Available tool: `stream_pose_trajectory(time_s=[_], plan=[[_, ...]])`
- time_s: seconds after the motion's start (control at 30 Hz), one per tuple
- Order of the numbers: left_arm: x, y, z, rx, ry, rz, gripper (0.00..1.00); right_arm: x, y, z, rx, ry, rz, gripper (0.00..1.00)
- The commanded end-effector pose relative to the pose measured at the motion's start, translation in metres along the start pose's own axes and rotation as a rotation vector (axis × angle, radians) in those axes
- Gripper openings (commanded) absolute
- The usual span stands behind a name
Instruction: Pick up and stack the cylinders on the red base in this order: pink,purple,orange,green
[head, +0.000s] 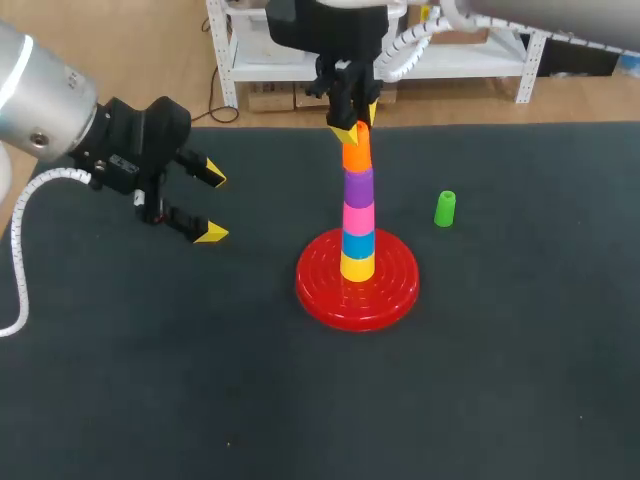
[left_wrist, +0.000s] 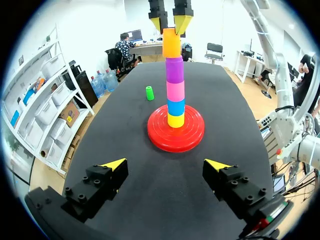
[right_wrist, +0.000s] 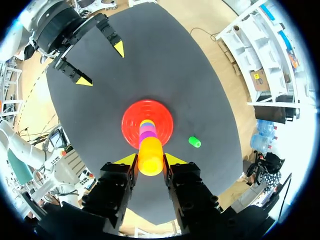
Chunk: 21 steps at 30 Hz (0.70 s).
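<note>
On the red base (head: 325, 292) stands a tower: yellow at the bottom, then blue, a pink cylinder (head: 359, 218), a purple cylinder (head: 359, 187) and an orange cylinder (head: 357, 155) on top. My right gripper (head: 352, 125) comes down from above and is shut on the orange cylinder (right_wrist: 150, 156), a yellow tip on each side. The green cylinder (head: 445, 209) stands alone on the mat, right of the base. My left gripper (head: 213, 205) hangs open and empty to the left of the tower. From the left wrist, the tower (left_wrist: 175, 91) is straight ahead of the left gripper (left_wrist: 165, 164).
A black mat (head: 150, 380) covers the table. The green cylinder (left_wrist: 149, 93) is the only loose piece on it. Open mat lies in front of the base and around my left arm (head: 60, 110).
</note>
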<state>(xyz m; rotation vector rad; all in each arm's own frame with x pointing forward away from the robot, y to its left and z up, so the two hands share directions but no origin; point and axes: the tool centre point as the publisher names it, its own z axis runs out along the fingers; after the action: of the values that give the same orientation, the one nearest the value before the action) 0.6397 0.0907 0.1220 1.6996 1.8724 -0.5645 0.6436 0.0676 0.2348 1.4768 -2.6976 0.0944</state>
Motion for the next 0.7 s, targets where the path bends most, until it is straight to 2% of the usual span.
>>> stream_pose_trajectory(time_s=[0.03, 0.33, 0.7], plan=[[0.0006, -0.0005, 0.0001, -0.002, -0.001, 0.001, 1.00, 0.0055, -0.0012, 0.0034, -0.008, -0.038, 0.005, 0.00], [0.0006, -0.0005, 0.0001, -0.002, -0.001, 0.001, 1.00, 0.0126, -0.0041, 0.0014, -0.022, -0.038, 0.019, 0.00], [0.0006, -0.0005, 0.0001, -0.002, -0.001, 0.001, 1.00, 0.0049, 0.0014, 0.0044, -0.039, -0.038, 0.003, 0.00]])
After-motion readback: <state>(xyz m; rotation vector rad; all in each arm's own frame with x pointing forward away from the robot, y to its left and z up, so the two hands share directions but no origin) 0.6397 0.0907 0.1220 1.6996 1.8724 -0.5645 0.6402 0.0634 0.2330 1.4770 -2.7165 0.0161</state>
